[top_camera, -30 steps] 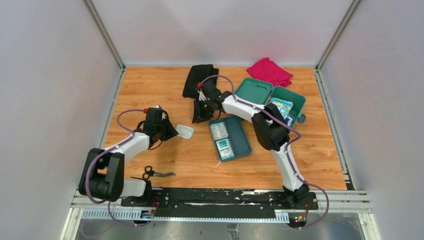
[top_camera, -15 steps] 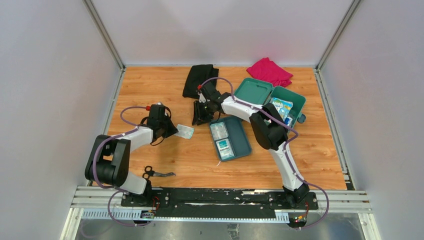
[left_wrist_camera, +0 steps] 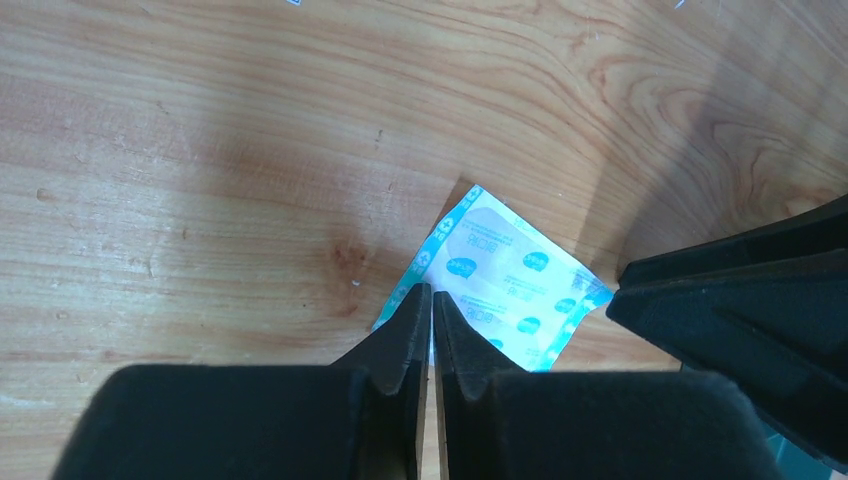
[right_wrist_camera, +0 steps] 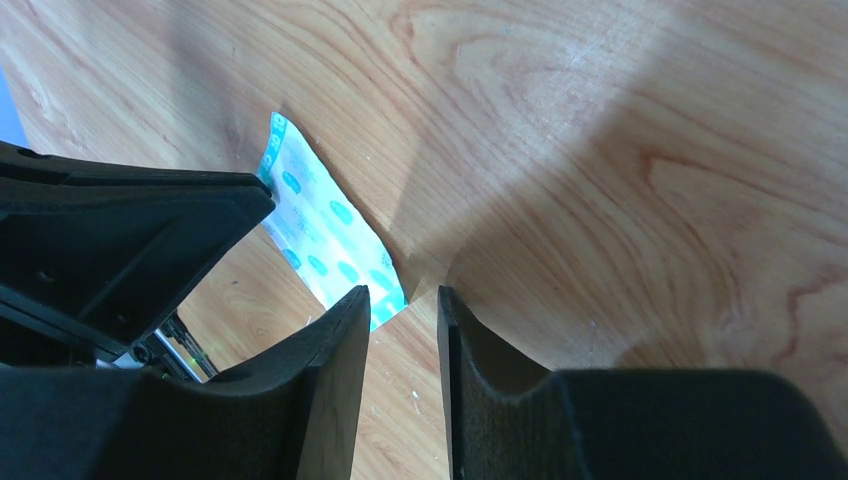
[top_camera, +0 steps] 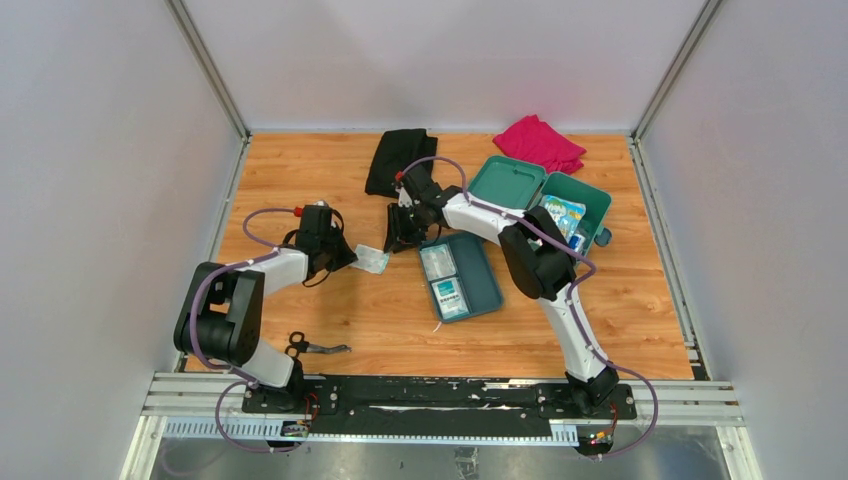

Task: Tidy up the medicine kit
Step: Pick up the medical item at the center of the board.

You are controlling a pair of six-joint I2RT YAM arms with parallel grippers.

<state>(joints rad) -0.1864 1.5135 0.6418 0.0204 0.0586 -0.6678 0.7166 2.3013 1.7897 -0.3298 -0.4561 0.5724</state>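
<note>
We are pinching teal-white flat paper packet (left_wrist_camera: pixel 510 285) in left gripper (left_wrist_camera: pixel 431 310), edge lifted, likely for handover. Right gripper (right_wrist_camera: pixel 403 310) narrowly parted, empty, hovering at packet's two o'clock. Teal-green rectangular plastic medicine kit (top_camera: pixel 575 205) lying open at wooden table's (top_camera: pixel 300 190) two o'clock.

Smooth wood-grain table (top_camera: pixel 300 180), glossy sachet (left_wrist_camera: pixel 505 283), matt plastic left pincer (left_wrist_camera: pixel 432 296), plastic medicine kit (top_camera: pixel 598 198)

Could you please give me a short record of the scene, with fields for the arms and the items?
left gripper: shut on the edge of the packet
right gripper: open a little, beside a packet corner
box: lid open, back right, items inside
tray: on the table beside the box, partly filled
scissors: on the table, front left
</note>
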